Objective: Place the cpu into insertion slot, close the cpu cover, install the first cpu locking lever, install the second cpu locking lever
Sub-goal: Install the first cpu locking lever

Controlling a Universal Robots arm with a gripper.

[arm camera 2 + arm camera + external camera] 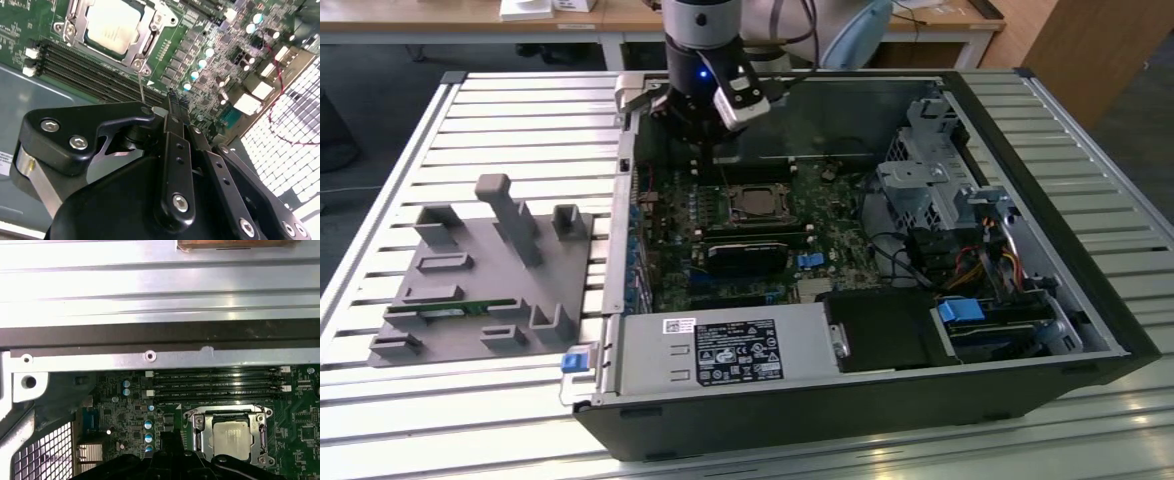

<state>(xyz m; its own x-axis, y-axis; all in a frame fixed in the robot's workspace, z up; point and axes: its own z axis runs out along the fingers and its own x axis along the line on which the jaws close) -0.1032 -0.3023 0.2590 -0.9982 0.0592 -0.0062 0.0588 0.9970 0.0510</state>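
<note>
The cpu (112,25) lies silver face up in the insertion slot (754,203) on the green motherboard, and also appears in the first wrist view (232,436). The silver cpu cover (146,37) frames it and seems to lie flat around its rim. A thin metal locking lever (141,89) sticks out from the socket's corner toward my fingertips. My gripper (175,100) hangs above the board beside the socket, near the case's far wall (708,150). Its black fingers (172,150) are pressed together with nothing between them.
A long black block (750,256) sits just in front of the socket, with memory slots (90,70) alongside it. The case holds a power supply (720,350) at the front and a drive cage (934,170) on the exterior view's right. A grey fixture (480,270) stands on the slatted table.
</note>
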